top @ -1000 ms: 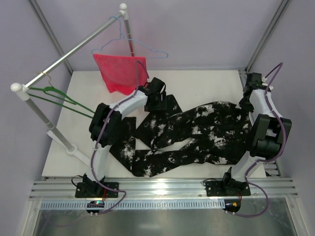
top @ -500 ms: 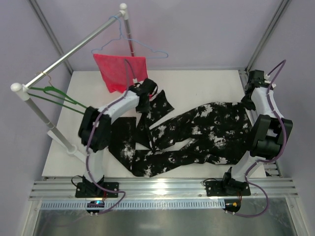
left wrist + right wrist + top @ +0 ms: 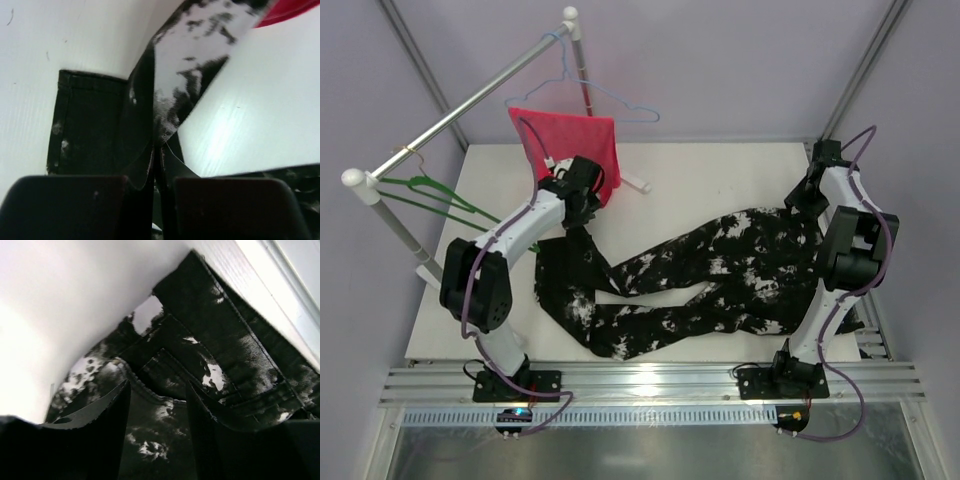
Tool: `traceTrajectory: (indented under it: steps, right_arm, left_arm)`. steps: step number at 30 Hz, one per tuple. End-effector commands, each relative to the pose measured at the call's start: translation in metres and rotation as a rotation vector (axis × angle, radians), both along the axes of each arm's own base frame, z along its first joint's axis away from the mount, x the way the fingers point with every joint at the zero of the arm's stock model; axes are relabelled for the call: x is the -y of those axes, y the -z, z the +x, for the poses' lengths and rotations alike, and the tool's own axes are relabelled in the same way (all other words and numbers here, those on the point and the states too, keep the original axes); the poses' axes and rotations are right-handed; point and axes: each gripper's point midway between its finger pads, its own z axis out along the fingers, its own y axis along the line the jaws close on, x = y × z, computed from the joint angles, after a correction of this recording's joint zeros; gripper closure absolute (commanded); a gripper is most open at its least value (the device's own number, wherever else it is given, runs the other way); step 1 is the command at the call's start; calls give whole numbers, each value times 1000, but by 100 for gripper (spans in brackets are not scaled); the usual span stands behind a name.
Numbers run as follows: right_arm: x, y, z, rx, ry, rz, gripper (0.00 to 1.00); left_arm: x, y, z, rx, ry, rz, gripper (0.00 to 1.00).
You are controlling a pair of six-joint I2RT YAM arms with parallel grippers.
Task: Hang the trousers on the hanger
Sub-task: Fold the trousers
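Two YAM arms at work over a white tabletop (image 3: 710, 180); contents listed left to right, each placed against the trousers (image 3: 720, 270).

1. Clothes rail (image 3: 460, 110): metal bar on white posts, beyond the trousers' left end, running up and away from them.
2. Hanger (image 3: 440, 195): thin, bright green, hooked on the rail's near end, left of the trousers and apart from them. It is bare.
3. Left gripper (image 3: 576, 205): above the trousers' left end. In the left wrist view the left gripper (image 3: 156, 200) has its fingers (image 3: 65, 205) pressed together, pinching a fold of the trousers (image 3: 195, 65) that rises off the tabletop (image 3: 260, 120).
4. Red mesh cloth (image 3: 570, 135): draped on a pale blue wire hanger (image 3: 610, 100) hung from the rail's far end, behind the trousers' left end and just behind the left gripper.
5. Trousers: black with white splotches, spread flat across the tabletop. The legs run left, and one leg end is lifted in the left gripper. The waist lies at the right edge.
6. Right gripper (image 3: 804, 198): at the trousers' waist end, far right. In the right wrist view the right gripper (image 3: 157, 415) has its fingers (image 3: 107, 425) spread, with the waistband (image 3: 220, 340) showing in the gap. Contact with the fabric cannot be told.
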Motion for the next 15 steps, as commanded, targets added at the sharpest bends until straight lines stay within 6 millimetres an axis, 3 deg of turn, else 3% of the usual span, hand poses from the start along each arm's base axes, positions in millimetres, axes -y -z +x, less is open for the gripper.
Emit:
traceTrajectory:
  steps: [1,6,7,15]
  right_arm:
    - [1,10,-8,-55,12,2,48]
    - [7,38,-7,-107,48,-17,50]
    - [9,50,-8,-137,53,-20,50]
    - [32,69,11,-173,90,-66,54]
  left_arm:
    - [-28,2,2,9,-90,59,100]
    - [-57,-2,11,26,-168,109,100]
    - [-59,-5,14,32,-172,107,100]
    - [-52,-28,25,140,-163,41,100]
